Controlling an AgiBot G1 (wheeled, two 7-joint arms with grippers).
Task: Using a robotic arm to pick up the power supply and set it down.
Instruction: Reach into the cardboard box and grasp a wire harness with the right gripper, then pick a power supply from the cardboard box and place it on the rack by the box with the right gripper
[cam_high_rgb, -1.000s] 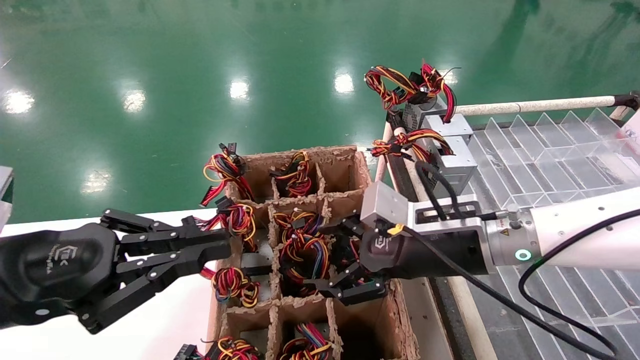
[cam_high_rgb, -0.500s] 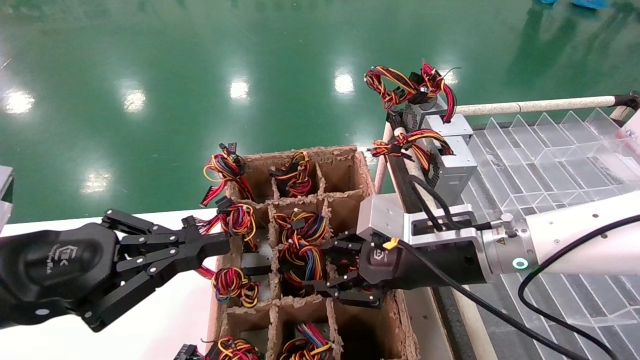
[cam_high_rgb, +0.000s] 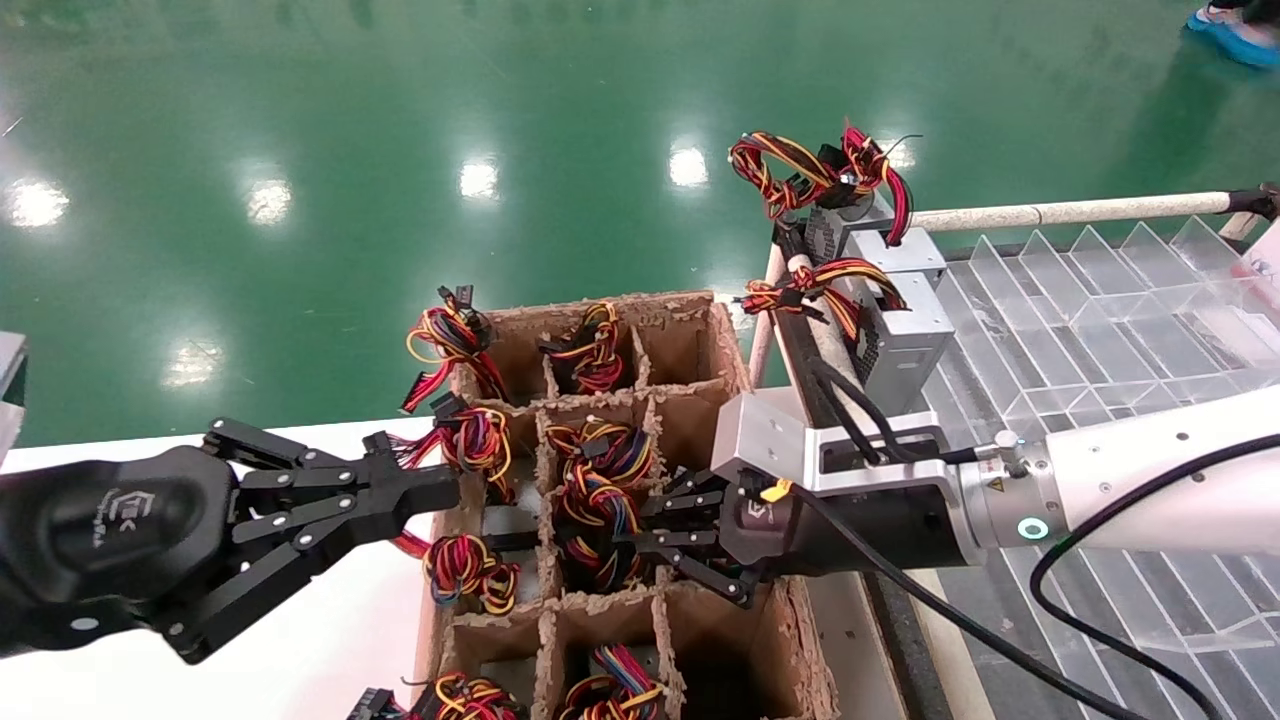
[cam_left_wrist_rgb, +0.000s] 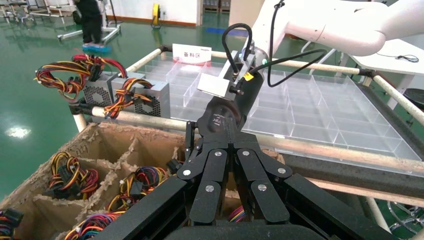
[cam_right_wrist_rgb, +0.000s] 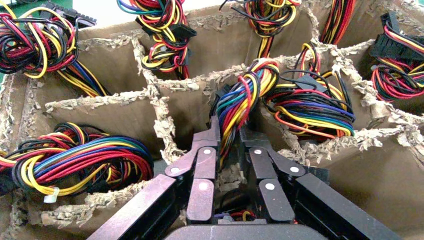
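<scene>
Right gripper (cam_high_rgb: 640, 540) closing since earlier frame, jaws now pinching wire bundle of power supply (cam_high_rgb: 598, 520) in centre cell of cardboard crate (cam_high_rgb: 720, 330). Grasp step. Next: straight lift clear of dividers. Left gripper (cam_high_rgb: 425, 495) idling at crate's left edge, jaws together, empty.

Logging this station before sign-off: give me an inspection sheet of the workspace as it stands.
Surface: white table carrying a cardboard divider box.
Job's things: power supply sits in a middle cell, its wire bundle between the fingers.
Clutter: other wire bundles in neighbouring cells; two grey supplies on the clear tray.
Grippers: right gripper closed on the bundle; left gripper shut, beside the box.
Cables: black cable loops off the right arm.
Surroundings: green floor.
</scene>
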